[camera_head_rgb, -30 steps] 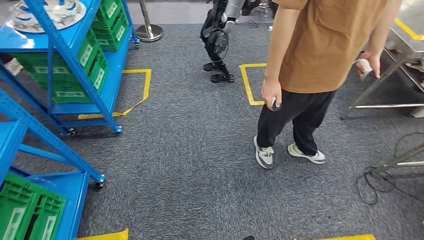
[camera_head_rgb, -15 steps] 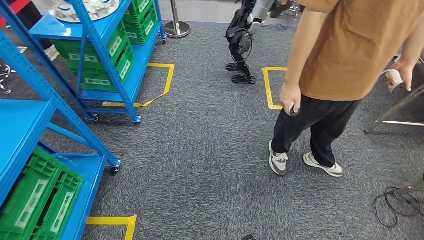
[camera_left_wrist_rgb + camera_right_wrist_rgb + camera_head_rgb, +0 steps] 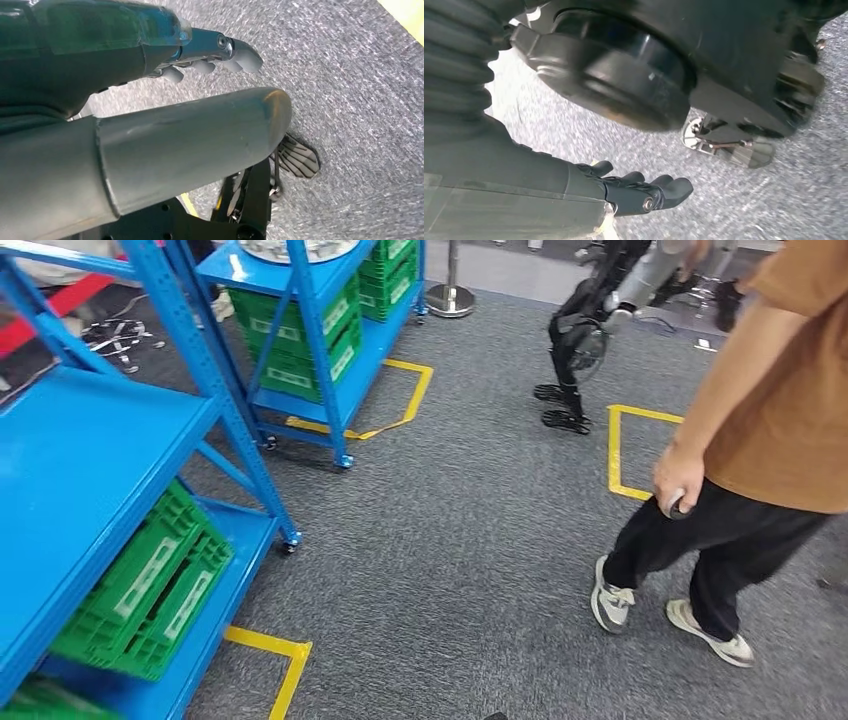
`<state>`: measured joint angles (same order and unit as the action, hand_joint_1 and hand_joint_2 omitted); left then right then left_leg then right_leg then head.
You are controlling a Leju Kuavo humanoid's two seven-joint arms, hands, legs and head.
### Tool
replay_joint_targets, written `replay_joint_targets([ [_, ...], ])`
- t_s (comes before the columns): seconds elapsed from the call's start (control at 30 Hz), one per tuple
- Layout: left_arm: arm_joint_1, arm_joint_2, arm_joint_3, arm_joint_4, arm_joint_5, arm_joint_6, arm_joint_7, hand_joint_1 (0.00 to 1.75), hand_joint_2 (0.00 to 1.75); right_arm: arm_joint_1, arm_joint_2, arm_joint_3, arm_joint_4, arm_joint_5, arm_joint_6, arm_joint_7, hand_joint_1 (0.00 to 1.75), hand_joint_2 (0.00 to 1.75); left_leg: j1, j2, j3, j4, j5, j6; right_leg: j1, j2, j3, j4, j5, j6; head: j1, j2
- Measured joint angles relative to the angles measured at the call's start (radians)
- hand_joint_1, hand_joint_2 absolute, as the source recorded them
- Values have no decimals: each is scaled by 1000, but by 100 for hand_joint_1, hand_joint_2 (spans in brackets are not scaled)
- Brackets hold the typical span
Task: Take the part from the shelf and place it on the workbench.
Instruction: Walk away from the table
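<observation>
Turned toward the nearer blue shelf (image 3: pixel 90 460) within the last second, pushing the person (image 3: pixel 770 430) to the edge. Hanging empty over carpet: left hand (image 3: pixel 165 45) and right hand (image 3: pixel 634 192), fingers loosely apart. Probably the part (image 3: pixel 300 248): round, silvery, atop the farther shelf (image 3: pixel 330 330), well away from the fingers. Likely heading to fetch.

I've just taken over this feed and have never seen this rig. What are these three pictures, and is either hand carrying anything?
You are looking through a walking humanoid robot with two arms. The wide picture is its head camera, looking down at grey carpet. The near blue shelf on the left holds green crates; a second blue shelf stands further back. A person stands on the right, with another robot behind. The other two pictures come from cameras at the wrists of the hanging arms and are turned. The left hand and the right hand both hang over carpet with fingers loosely extended and holding nothing.
</observation>
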<state>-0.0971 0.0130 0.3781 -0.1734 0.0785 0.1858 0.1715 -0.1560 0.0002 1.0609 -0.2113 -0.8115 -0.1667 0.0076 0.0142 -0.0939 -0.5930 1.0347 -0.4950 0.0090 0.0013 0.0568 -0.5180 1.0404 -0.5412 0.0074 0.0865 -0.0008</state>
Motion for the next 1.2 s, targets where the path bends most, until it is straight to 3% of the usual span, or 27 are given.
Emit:
replay_joint_targets([
  [0.07, 1, 0, 0, 0, 0, 0, 0, 0, 0, -2, -1, 0, 0, 0, 0, 0, 0, 175, 4, -21, -10, 0, 8, -12, 2, 17, 15, -41, 3, -9, 3, 0],
  [0.1, 4, 0, 0, 0, 0, 0, 0, 0, 0, -4, 0, 0, 0, 0, 0, 0, 0, 175, 6, -30, -17, -2, 12, -20, 2, 9, 16, -49, 4, -14, 4, 0],
  [0.13, 7, 0, 0, 0, -1, 1, 0, 0, 0, -5, 0, 0, 0, 0, 0, 0, 0, 175, 5, -14, -22, -1, 12, -25, 1, -1, 18, -57, 8, -18, 4, 0],
  [0.17, 9, -1, 0, 1, -1, 1, 0, 0, 0, -5, 0, 0, 0, 0, 0, 0, 0, 175, 3, 18, -30, 9, 2, -29, 1, -12, 19, -66, 15, -23, 0, 0],
  [0.23, 8, -2, -1, 1, -1, 1, 0, 0, 0, -2, 0, 0, 1, -1, -1, -1, 0, 175, 1, 90, -63, 82, -52, -32, 2, -37, 19, -80, 25, -31, -14, 0],
  [0.27, 6, -2, -1, 1, -1, 1, 0, 0, 0, 0, -1, 0, 1, -1, -1, -1, 0, 175, 2, 104, -89, 142, -88, -35, 4, -50, 18, -82, 27, -34, -21, 0],
  [0.3, 4, -3, -3, 1, -1, 1, -1, 0, 0, 1, -1, 0, 2, -2, -1, -1, 0, 175, 4, 103, -112, 202, -116, -38, 5, -65, 16, -81, 27, -34, -25, 0],
  [0.33, 5, -2, -4, 1, -1, 1, -2, 0, 0, 1, -2, 0, 3, -3, -1, -1, 0, 175, 4, 100, -124, 243, -130, -40, 6, -78, 15, -81, 27, -34, -27, 0],
  [0.37, 5, -2, -6, 2, -1, 1, -2, 0, 0, 0, -2, 0, 3, -3, 0, -2, 0, 175, 4, 98, -118, 248, -125, -42, 6, -91, 15, -80, 27, -33, -30, 0],
  [0.43, 6, -1, -8, 2, -1, 1, -2, 0, 0, -2, -1, 0, 3, -3, 0, -2, 0, 175, 4, 117, -53, 153, -73, -43, 7, -113, 15, -76, 24, -30, -33, 0],
  [0.5, 4, 0, -9, 2, 0, 1, -2, 0, 0, -2, 0, 0, 3, -2, 0, -2, 0, 175, -4, 167, 18, 30, -37, -37, 11, -132, 15, -67, 18, -20, -35, 0],
  [0.57, 3, 1, -9, 2, 0, 1, -3, 0, 0, -3, 0, 0, 3, -2, 0, -2, 0, 175, -11, 187, 37, -12, -35, -24, 15, -149, 14, -60, 13, -12, -34, 0],
  [0.63, 4, 1, -9, 2, 0, 1, -4, 0, 0, -3, 1, 0, 3, -2, 0, -2, 0, 175, -11, 163, 33, -15, -30, -11, 13, -161, 16, -57, 8, -6, -31, 0],
  [0.7, 3, 0, -9, 2, 3, 1, -6, 0, 0, -3, 1, 0, 4, -2, 0, -2, 0, 175, -8, 137, 31, -17, -24, 0, 7, -128, 4, -20, -25, 5, -28, 0],
  [0.77, 0, 0, -9, 2, 7, 2, -9, 0, 0, -2, 0, 0, 4, -3, 0, -3, 0, 175, -6, 109, 27, -18, -19, 9, 1, -79, -40, 93, -94, 14, -22, 0],
  [0.83, -1, 0, -9, 2, 10, 2, -13, 0, 0, -4, -1, 0, 4, -4, 1, -5, 0, 175, -7, 80, 23, -18, -15, 14, -1, -64, -88, 213, -142, 15, -18, 0],
  [0.87, 0, 0, -9, 2, 10, 2, -14, 0, 0, -5, -1, 0, 3, -4, 1, -5, 0, 175, -7, 65, 23, -18, -14, 14, 0, -61, -94, 232, -138, 14, -17, 0],
  [0.9, 1, 0, -9, 2, 11, 2, -14, 0, 0, -6, -1, 0, 3, -4, 1, -5, 0, 175, -7, 49, 23, -17, -13, 14, 0, -58, -84, 211, -113, 10, -16, 0],
  [0.93, 2, -1, -9, 2, 11, 2, -15, 0, 0, -6, -1, 0, 3, -3, 1, -5, 0, 175, -7, 33, 23, -17, -11, 13, 0, -50, -59, 155, -74, 5, -15, 0],
  [1.0, 3, -4, -9, 2, 11, 2, -15, 0, 0, -4, -2, 0, 4, -3, 1, -5, 0, 175, -6, 5, 21, -17, -7, 7, -1, -9, -7, 23, -4, -6, -13, 0],
  [1.07, 4, -6, -9, 2, 11, 2, -15, 0, 0, -3, -4, 0, 4, -3, 1, -5, 0, 175, -2, -16, 11, -16, 0, -4, 0, 19, 14, -37, 16, -13, -10, 0],
  [1.1, 6, -6, -9, 2, 11, 2, -15, 0, 0, -5, -5, 0, 4, -3, 1, -5, 0, 175, -1, -25, 6, -16, 4, -11, 1, 14, 15, -43, 15, -15, -9, 0],
  [1.13, 8, -6, -9, 2, 11, 2, -15, 0, 0, -7, -5, 0, 4, -3, 1, -5, 0, 175, 0, -30, 0, -17, 6, -17, -1, 4, 17, -54, 15, -17, -7, 0],
  [1.2, 11, -7, -10, 2, 11, 2, -15, 0, 0, -12, -5, 0, 4, -3, 0, -5, 0, 175, -5, 17, -16, 5, -13, -25, -4, -18, 23, -79, 21, -23, -12, 0],
])
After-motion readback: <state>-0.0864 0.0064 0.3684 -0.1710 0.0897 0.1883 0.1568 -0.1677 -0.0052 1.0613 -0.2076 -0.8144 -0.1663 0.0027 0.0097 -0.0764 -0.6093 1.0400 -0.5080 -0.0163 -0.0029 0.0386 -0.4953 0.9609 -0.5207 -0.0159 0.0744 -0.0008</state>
